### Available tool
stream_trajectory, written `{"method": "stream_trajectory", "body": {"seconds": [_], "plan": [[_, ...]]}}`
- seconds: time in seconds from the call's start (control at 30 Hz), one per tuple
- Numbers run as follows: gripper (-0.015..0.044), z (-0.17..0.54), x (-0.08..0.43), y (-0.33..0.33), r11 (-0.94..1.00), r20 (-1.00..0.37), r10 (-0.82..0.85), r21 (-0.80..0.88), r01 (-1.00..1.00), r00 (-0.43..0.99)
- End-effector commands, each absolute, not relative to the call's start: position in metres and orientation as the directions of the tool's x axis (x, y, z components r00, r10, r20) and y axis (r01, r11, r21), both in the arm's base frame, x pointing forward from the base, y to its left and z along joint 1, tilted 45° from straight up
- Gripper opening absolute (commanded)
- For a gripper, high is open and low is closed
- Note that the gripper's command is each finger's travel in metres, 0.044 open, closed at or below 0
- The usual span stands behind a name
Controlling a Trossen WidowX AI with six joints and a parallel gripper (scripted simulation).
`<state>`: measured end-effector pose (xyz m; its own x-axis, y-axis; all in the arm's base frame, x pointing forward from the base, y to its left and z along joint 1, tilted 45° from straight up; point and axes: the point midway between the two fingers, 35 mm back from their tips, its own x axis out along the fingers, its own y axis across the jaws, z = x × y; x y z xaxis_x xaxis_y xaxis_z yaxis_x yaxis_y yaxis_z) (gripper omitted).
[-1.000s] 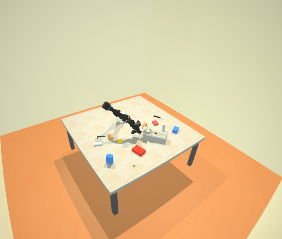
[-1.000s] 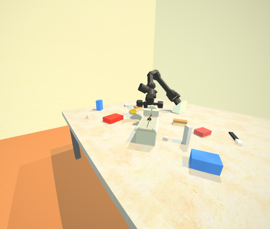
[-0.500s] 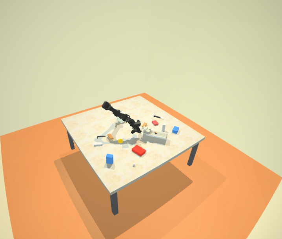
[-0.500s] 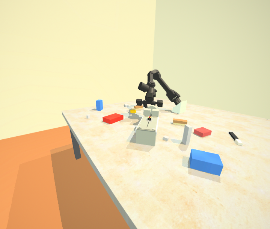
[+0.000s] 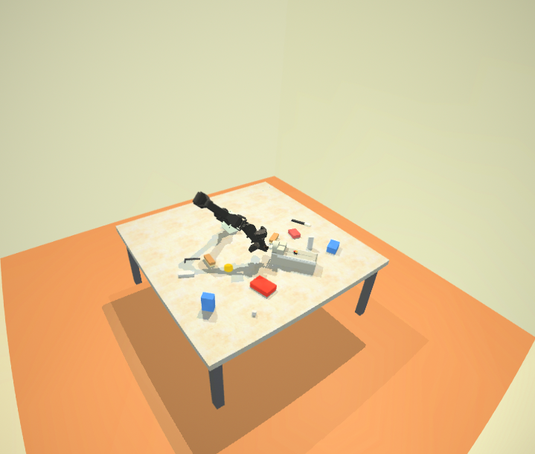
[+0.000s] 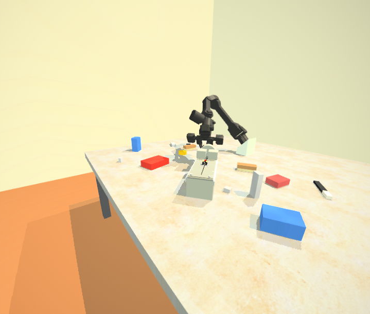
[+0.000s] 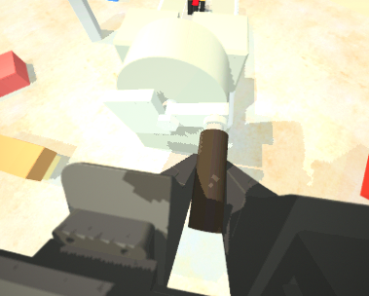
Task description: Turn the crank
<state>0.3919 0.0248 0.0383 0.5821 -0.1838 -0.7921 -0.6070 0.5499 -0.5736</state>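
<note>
The pale grey-green machine (image 5: 294, 263) (image 6: 199, 188) (image 7: 172, 80) stands on the table, with a rounded housing at its crank end. My gripper (image 5: 266, 248) (image 7: 206, 161) is shut on the dark brown crank handle (image 7: 212, 158), which lies between both fingers in the wrist view. The white crank arm (image 7: 199, 108) reaches from the hub to the right, to the handle. The red pointer (image 5: 295, 251) (image 6: 205, 160) (image 7: 196, 2) sits over the slot on top, toward the crank end, with black parts on both sides. The brass marks are too small to tell how level the pointer is. In the exterior view the machine hides the fingertips and handle.
A red block (image 5: 263, 286) (image 6: 154, 162) lies beside the machine. On the other side are an orange block (image 6: 246, 167) (image 7: 18, 155), a paler red block (image 6: 277, 180) (image 7: 7, 75) and an upright grey block (image 5: 310, 243) (image 6: 256, 185). A yellow piece (image 5: 228, 267) (image 6: 182, 152) lies near the arm.
</note>
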Motion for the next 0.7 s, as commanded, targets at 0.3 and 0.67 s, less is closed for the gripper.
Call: {"method": "stream_trajectory", "body": {"seconds": [0.3, 0.67], "plan": [[0.0000, 0.046, 0.387, 0.040, 0.547, -0.789, -0.176, -0.576, -0.608, 0.589], [0.0000, 0.045, 0.381, 0.050, 0.547, -0.789, -0.176, -0.575, -0.608, 0.589]]}}
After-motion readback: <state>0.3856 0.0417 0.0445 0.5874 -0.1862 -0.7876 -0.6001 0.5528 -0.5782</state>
